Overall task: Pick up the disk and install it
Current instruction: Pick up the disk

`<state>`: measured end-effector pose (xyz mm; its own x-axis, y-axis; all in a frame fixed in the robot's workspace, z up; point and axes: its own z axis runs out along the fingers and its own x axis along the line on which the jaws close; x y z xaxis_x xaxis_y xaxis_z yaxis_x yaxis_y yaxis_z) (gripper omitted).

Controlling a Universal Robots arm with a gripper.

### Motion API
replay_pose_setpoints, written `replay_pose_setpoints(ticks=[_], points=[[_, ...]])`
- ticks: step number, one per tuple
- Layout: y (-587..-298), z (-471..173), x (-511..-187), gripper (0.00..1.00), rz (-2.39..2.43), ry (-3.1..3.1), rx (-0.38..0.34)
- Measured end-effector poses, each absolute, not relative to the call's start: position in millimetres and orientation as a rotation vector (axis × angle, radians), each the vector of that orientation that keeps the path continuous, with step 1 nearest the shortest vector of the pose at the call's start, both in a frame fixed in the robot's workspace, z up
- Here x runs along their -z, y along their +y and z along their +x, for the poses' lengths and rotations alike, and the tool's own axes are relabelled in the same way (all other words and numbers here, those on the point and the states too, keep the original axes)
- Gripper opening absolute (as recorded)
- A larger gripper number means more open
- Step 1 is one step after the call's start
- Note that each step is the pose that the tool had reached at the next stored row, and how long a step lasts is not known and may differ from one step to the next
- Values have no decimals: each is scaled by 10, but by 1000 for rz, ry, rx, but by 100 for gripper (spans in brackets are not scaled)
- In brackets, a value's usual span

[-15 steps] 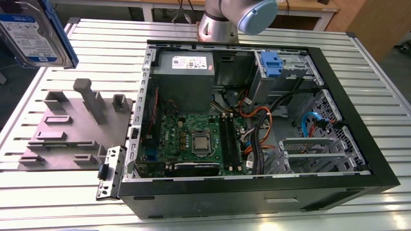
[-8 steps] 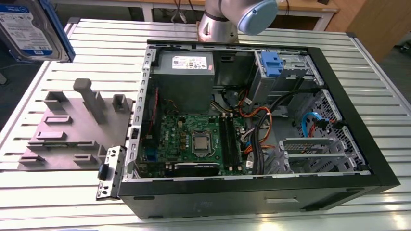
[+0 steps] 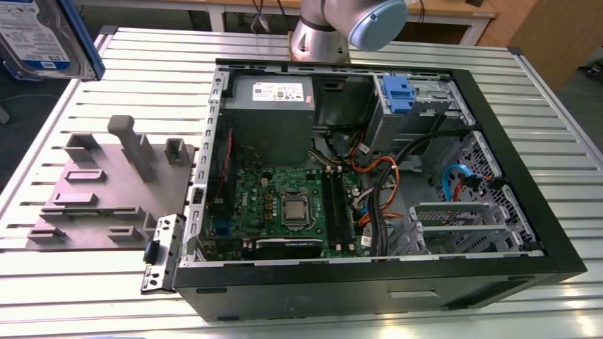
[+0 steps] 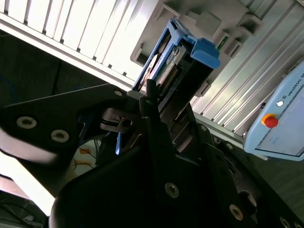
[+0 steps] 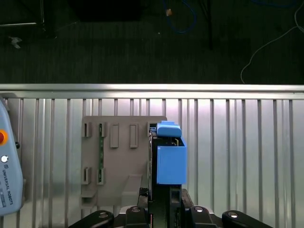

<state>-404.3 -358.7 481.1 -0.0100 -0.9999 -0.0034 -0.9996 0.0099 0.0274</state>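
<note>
**A:** Exterior view first. The disk [image 3: 42, 35] hangs high at the exterior view's left, above the table [image 3: 141, 70] and well apart from the computer case [image 3: 377, 286].

**B:** And that case is crowded. There's a power supply [image 3: 268, 106] at the back and the motherboard [image 3: 282, 205] across the floor. Cables [image 3: 377, 176] drape just beside the drive bay [image 3: 428, 106], where a blue latch [image 3: 396, 95] sits. That looks like the main risk: a cable straying across the bay could snag the carrier or block it.

**A:** Second wrist view now. The gripper [image 4: 159, 102] pinches the disk [image 4: 178, 61] at one end, jaws pressed against it from both sides, and the blue carrier end sticks well out.

**B:** That's a lot of overhang. A knock against the case rim could twist the disk in that pinch, or shake it loose altogether.

**A:** First wrist view. The disk [image 5: 170, 161] shows edge-on, standing out from the gripper [image 5: 161, 202] over the grey fixture plate [image 5: 121, 161].

**B:** One slot on the plate holds a thin green strip [image 5: 100, 152]. What's in the other slots is hard to tell. One more hazard: a disk arriving tilted would probably jam against the bay's rails rather than slide home.
</note>
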Motion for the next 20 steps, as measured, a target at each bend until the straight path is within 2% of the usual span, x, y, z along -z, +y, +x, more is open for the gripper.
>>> replay_pose_setpoints(ticks=[8,20], points=[[-3586,-4043,-4951,35,2198,-2220,34],[-3586,-4041,-4955,35,2198,-2220,34]])
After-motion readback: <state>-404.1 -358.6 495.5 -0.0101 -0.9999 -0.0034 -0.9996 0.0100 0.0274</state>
